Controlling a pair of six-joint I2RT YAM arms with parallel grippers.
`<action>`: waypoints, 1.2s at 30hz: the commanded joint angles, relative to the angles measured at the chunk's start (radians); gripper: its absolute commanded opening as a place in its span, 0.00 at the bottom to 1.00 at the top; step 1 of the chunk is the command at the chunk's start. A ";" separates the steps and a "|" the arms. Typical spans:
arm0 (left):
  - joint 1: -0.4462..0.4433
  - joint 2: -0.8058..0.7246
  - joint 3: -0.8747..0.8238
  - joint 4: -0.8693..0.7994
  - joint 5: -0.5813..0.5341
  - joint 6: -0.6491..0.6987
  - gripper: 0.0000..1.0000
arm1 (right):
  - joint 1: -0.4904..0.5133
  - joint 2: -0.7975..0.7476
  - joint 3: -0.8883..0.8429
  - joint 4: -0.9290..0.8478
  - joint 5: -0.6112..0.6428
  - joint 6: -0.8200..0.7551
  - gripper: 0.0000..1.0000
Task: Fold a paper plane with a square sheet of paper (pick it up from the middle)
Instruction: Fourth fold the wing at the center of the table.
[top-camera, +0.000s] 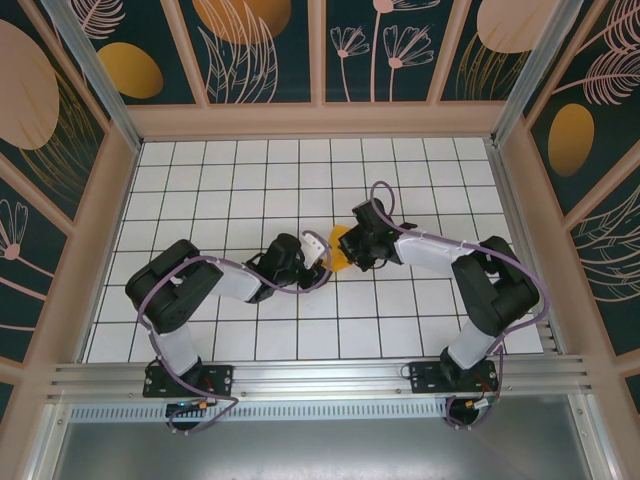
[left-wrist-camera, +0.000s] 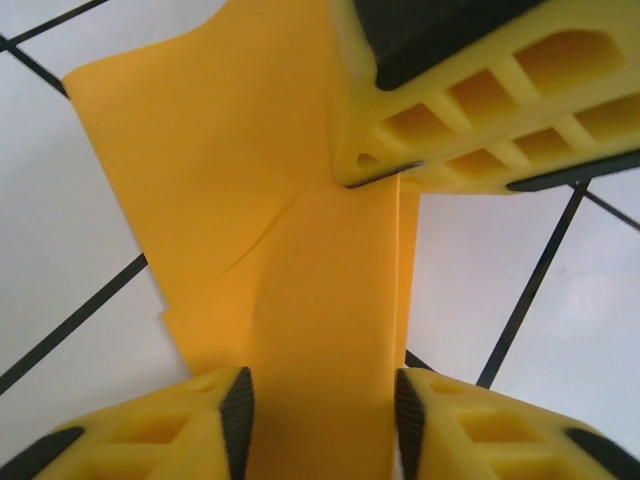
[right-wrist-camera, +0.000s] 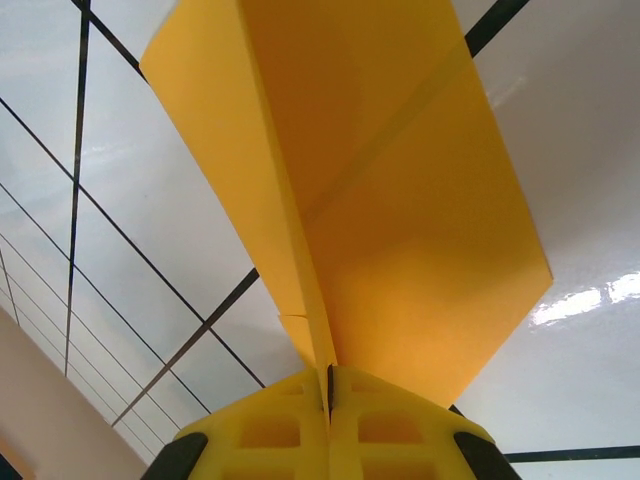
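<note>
Over the table (top-camera: 200, 200), the right tool (right-wrist-camera: 328, 375) pinches paper (right-wrist-camera: 400, 250), elbow (top-camera: 495, 285) bent.

Sheet of paper (top-camera: 340, 247): plain orange-yellow, no print; its folded faces read a shade darker. Left gripper (left-wrist-camera: 320, 405) and right gripper (right-wrist-camera: 328, 390): yellow fingers, black pads. Arms (top-camera: 235, 283): black joints, white links. Cables (top-camera: 545, 305): purple. Table (top-camera: 250, 180): white squares, thin black grid lines. Wall panels (top-camera: 340, 80): dark teal, with pale pink line-drawn flowers and leaves and orange and peach ovals. Frame (top-camera: 320, 120): pale beige. Front rail (top-camera: 320, 378): silver-grey.
</note>
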 joint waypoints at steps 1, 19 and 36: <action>-0.004 0.018 0.033 0.051 0.011 0.044 0.36 | -0.010 0.008 0.026 -0.035 -0.020 0.013 0.00; -0.004 0.013 -0.005 0.117 -0.007 -0.235 0.17 | -0.119 -0.147 -0.080 0.064 -0.083 -0.459 0.54; -0.004 0.052 0.026 0.091 0.078 -0.376 0.14 | -0.136 -0.074 -0.126 0.213 -0.254 -0.723 0.45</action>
